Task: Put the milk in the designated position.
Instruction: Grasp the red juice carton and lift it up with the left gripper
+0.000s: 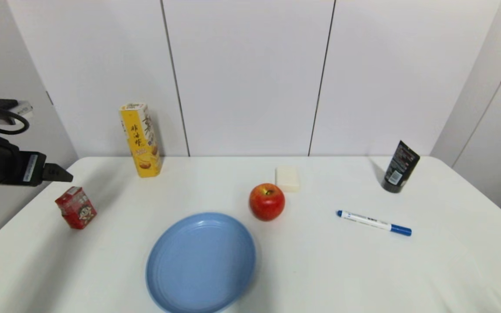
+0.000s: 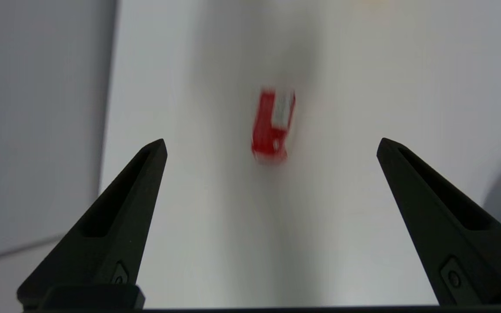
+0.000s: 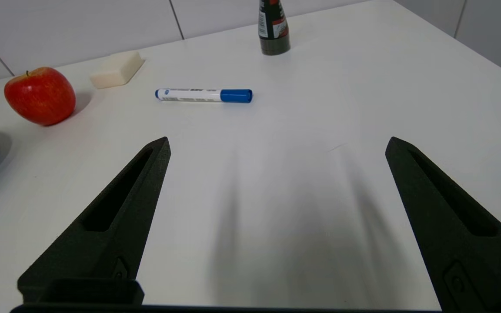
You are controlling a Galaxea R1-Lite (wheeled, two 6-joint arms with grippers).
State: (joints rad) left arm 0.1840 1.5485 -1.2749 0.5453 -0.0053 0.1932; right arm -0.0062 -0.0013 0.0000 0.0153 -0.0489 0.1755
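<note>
Nearest us, a round blue plastic plate (image 1: 200,263) sits at the white table's (image 1: 429,269) front edge, with a red apple (image 1: 267,201) just beyond it. Our small red milk carton (image 1: 76,207) stands near the table's left edge, well apart from the plate. Our left gripper (image 2: 271,145) hangs above the carton, fingers spread wide and empty; our right gripper (image 3: 276,145), also wide open and empty, hovers low over bare table near a blue-capped white marker (image 3: 203,95).

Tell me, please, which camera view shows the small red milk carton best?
The head view: the milk stands whole near the table's left edge, its face print visible, with the left gripper above it. The left wrist view shows it only as a red blur between open fingers. The right wrist view, over bare table, does not show it.
</note>
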